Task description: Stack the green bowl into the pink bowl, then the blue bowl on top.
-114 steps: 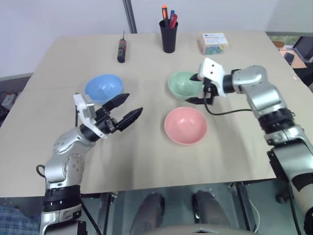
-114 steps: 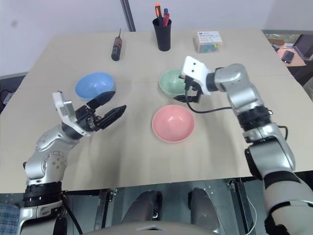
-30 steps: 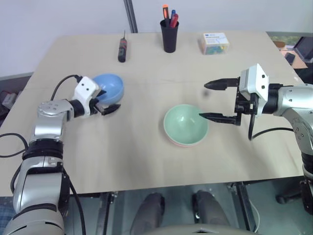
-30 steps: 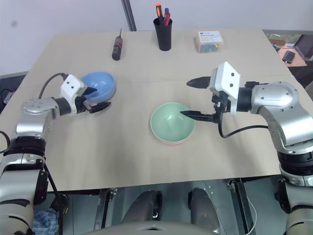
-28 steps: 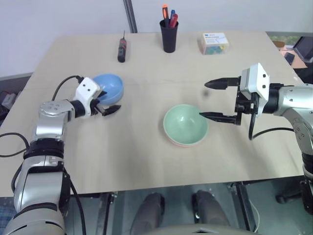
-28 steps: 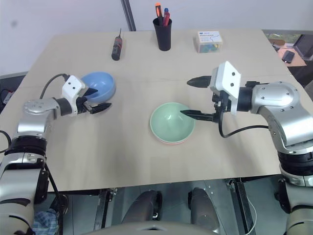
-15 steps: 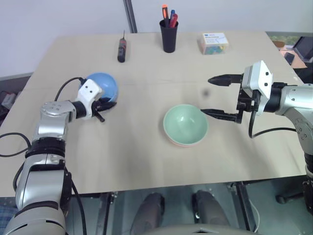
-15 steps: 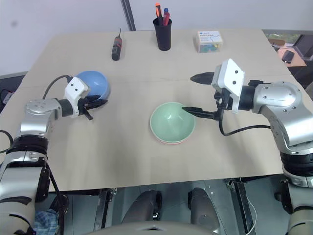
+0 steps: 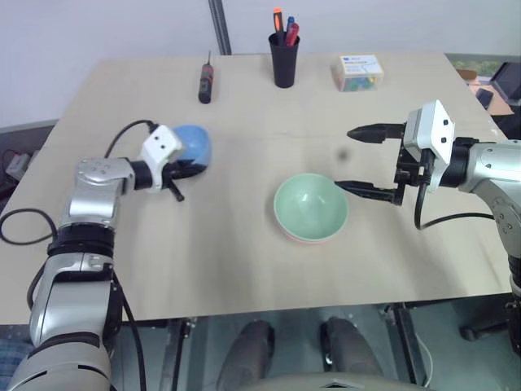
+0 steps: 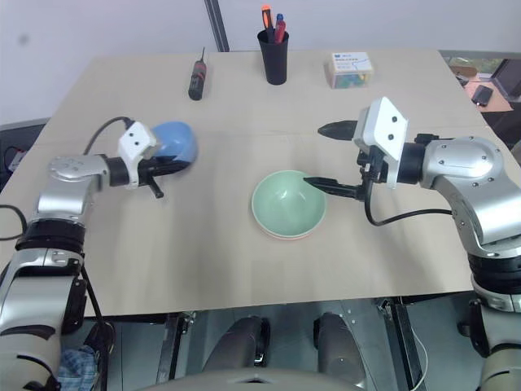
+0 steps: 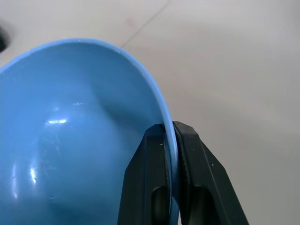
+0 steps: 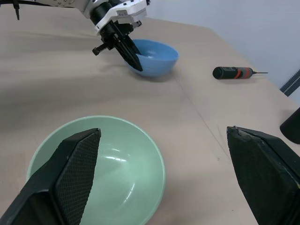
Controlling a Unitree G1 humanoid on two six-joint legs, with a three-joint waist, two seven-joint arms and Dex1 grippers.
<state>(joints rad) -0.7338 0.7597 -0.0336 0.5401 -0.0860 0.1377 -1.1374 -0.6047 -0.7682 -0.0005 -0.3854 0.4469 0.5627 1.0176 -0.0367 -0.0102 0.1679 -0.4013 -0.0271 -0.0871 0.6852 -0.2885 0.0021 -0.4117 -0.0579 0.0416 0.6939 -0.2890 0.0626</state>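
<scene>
one sky-blue bowl (image 11: 70, 140), glossy inside, thin rim pinched, tilted

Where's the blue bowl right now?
In the head views the blue bowl is on the table's left side, its rim pinched by the shut left gripper, left of the green bowl and in front of the screwdriver.

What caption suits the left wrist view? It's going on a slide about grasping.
Left tool pinching the rim of the blue bowl between its two black fingers, above the beige table.
</scene>
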